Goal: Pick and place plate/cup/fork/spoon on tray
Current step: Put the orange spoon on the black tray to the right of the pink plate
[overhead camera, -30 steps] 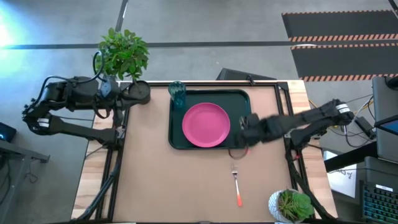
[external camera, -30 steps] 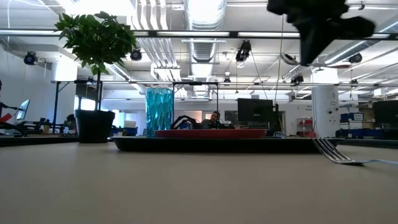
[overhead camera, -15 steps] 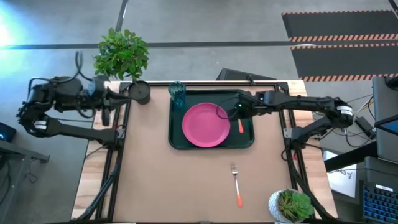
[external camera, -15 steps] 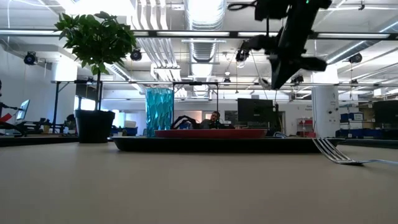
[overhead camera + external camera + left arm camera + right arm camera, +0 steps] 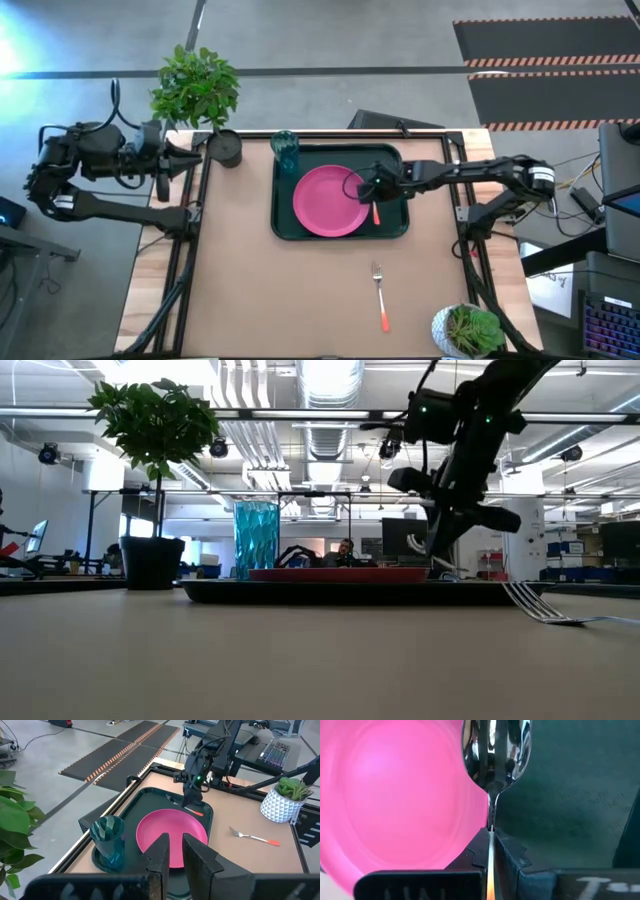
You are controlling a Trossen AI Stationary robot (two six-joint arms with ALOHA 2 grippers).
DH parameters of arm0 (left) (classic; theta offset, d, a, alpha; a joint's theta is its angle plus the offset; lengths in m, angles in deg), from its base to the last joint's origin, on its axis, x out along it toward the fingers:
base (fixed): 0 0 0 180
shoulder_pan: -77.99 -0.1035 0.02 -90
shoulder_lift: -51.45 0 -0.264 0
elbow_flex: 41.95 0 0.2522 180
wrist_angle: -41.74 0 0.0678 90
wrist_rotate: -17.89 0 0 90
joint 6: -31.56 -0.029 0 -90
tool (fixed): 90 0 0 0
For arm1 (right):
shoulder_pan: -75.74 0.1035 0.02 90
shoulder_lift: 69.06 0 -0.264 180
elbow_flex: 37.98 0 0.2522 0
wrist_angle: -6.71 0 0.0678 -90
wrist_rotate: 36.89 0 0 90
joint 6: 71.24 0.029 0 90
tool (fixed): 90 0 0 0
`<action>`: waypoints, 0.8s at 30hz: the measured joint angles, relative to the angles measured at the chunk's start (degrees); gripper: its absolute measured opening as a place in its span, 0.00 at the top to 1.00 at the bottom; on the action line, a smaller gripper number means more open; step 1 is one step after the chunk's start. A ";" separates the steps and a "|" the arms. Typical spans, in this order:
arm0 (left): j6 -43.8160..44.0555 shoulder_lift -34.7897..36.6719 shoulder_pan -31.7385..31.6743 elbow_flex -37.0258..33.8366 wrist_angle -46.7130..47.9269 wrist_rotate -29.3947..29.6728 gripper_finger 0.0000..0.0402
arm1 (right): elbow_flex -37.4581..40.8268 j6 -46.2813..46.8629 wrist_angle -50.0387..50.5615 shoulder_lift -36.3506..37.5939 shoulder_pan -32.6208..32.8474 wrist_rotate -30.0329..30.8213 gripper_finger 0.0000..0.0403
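Observation:
The dark green tray lies at the table's far middle. The pink plate lies in it. The teal cup stands at the tray's far left corner. My right gripper is over the tray, at the plate's right edge, shut on the spoon. The spoon's orange handle points toward the near edge. The fork lies on the bare table, nearer than the tray, handle toward the near edge. My left gripper waits beyond the table's left edge, its fingers a narrow gap apart, empty. My right gripper pinches the spoon's thin metal neck between its two fingers, between the oval bowl and the orange handle. The fingers slant down from the table's right side. The bowl stands out past the fingertips, over the plate's right rim. Whether the spoon touches the tray, I cannot tell.
A dark grey pot with a leafy plant stands at the far left corner, by my left gripper. A white pot with a plant stands at the near right corner. Bare table spreads left of and nearer than the tray.
My right gripper has carried the spoon from the tray's near right corner toward the far edge, over the tray, then gone down beside the plate's right edge. My left gripper has barely moved.

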 joint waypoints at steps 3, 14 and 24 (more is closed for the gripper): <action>0.00 0.01 0.00 0.00 0.00 0.00 0.92 | 0.50 0.47 -0.22 -0.65 0.00 0.03 0.98; -0.04 0.08 0.00 0.00 0.00 0.00 0.92 | 2.55 2.78 -0.20 -1.84 0.00 0.04 0.98; -0.07 0.15 0.01 -0.83 0.01 0.00 0.92 | 3.11 2.67 -0.35 -3.60 -0.41 0.02 0.98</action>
